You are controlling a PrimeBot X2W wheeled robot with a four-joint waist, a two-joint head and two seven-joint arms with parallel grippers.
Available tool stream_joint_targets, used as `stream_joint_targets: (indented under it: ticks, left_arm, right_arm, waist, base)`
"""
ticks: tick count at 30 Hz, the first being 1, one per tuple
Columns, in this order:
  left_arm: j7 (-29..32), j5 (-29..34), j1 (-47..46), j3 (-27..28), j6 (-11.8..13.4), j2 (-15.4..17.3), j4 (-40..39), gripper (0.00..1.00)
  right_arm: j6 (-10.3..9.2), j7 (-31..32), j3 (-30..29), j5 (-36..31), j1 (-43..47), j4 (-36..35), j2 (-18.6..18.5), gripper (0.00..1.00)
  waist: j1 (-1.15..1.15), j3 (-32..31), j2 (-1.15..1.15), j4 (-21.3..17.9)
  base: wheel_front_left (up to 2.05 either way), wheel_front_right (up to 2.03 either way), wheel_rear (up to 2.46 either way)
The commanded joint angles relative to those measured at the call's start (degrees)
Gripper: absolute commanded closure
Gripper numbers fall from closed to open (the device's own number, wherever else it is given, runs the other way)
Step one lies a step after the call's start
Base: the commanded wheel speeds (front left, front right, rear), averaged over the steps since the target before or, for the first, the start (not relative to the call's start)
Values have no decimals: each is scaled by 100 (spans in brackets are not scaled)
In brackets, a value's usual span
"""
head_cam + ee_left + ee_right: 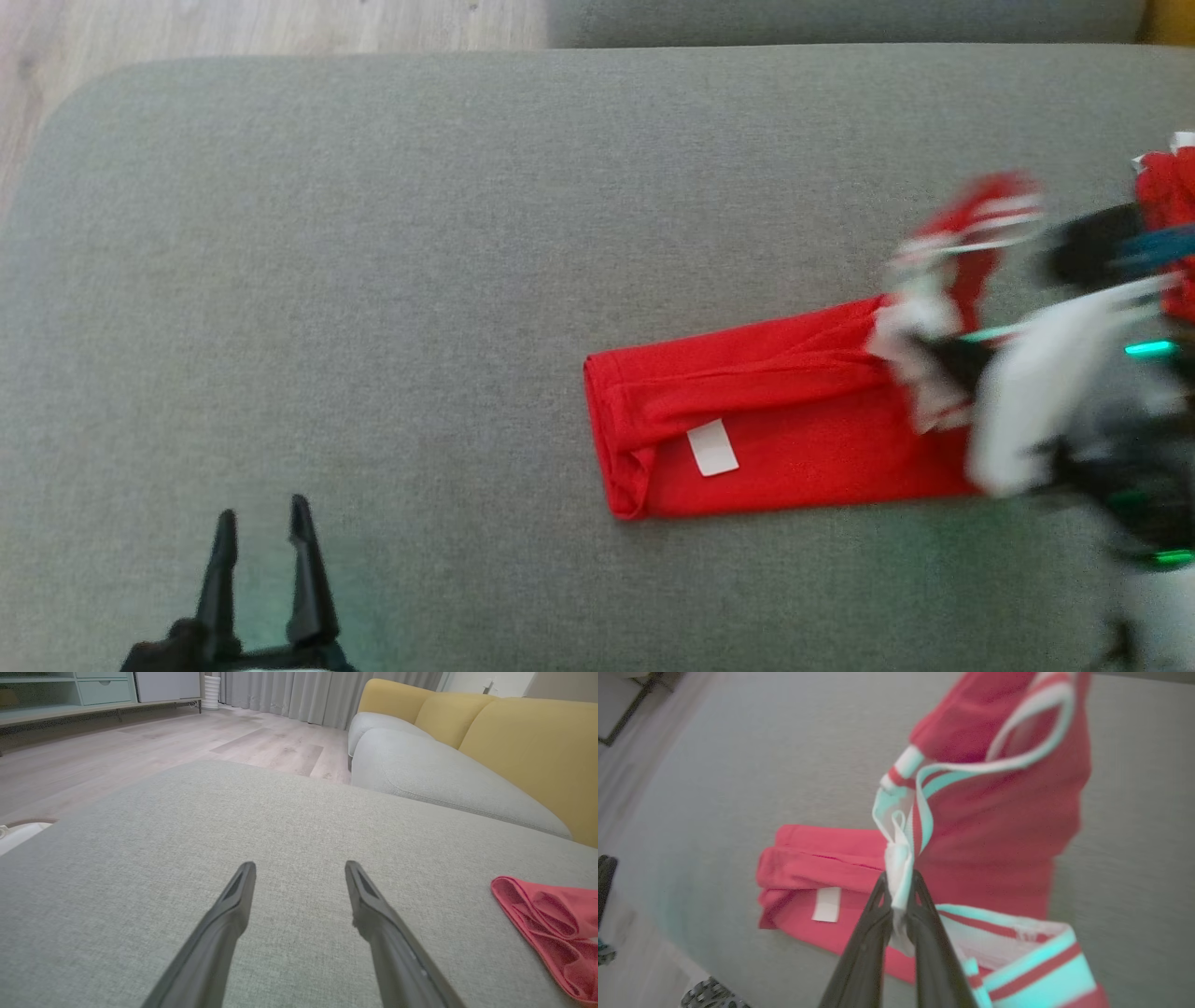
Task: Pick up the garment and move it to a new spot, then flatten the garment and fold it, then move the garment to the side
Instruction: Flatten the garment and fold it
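The garment point(784, 420) is red with white striped trim, lying as a long folded band on the grey cushion point(373, 280), a white label on its lower layer. My right gripper point(899, 882) is shut on the white trim at the garment's point(999, 826) right end, and that end is lifted off the cushion and blurred. In the head view that gripper point(920, 350) sits at the band's right end, with its pale forearm behind it. My left gripper point(261, 523) is open over bare cushion at the lower left, well apart from the cloth. The garment's point(551, 928) folded end lies right of that gripper point(301, 870).
The cushion's rounded far-left corner meets a wooden floor point(233, 28). Another grey seat cushion point(444, 774) and yellow backrests point(528, 742) stand beyond. A low cabinet point(70, 695) and curtains line the far wall.
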Motion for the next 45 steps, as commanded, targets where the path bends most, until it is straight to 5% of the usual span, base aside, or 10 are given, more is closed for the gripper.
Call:
stream_joint_targets:
  ticks: [1, 6, 17, 18, 20, 25, 29, 39, 45]
  left_arm:
    - [-54, 2, -160, 102, 26, -7, -140, 0]
    - [-54, 9, -325, -146, 28, -8, -82, 0]
    - [-54, -59, -293, -383, 118, -8, 40, 0]
    - [-54, -55, -287, -379, 124, -8, 51, 0]
    - [-54, -36, -270, -363, 130, -8, 68, 0]
    - [-54, 53, -211, -275, 115, -8, 88, 0]
    - [-54, 112, -178, -208, 94, -8, 51, 0]
    - [-55, 326, -148, -95, -28, -8, -48, 0]
    - [-55, 452, -80, -40, -20, -8, -22, 0]
  right_arm:
    - [-4, -60, 260, 23, -136, -171, 79, 100]
    - [-4, -776, 1227, -121, -140, 640, 899, 100]
    - [-4, -2344, 2110, 189, -346, 2145, 1088, 100]
    - [-4, -2492, 2158, 328, -373, 2209, 1088, 75]
    - [-4, -2795, 2230, 783, -395, 2311, 1089, 0]
    - [-4, -3666, 2462, 1876, -482, 2251, 1089, 0]
    - [-4, -4441, 2246, 1964, -379, 2022, 1090, 0]
    - [-4, -5807, 994, -713, 524, 1612, 761, 0]
    - [-4, -6989, 398, -2129, 1193, 2092, 492, 0]
  waist:
    - [0, 21, 0, 27]
    - [0, 84, 0, 213]
    - [0, 62, 0, 400]
    - [0, 49, 0, 387]
    - [0, 18, 0, 349]
    - [0, -103, 0, 159]
    - [0, -233, 0, 4]
    - [0, -526, 0, -295]
    - [0, -816, 0, -341]
  base:
    - [0, 0, 0]
    - [0, 0, 0]
    - [0, 0, 0]
    - [0, 0, 0]
    - [0, 0, 0]
    - [0, 0, 0]
    - [0, 0, 0]
    - [0, 0, 0]
    - [0, 0, 0]
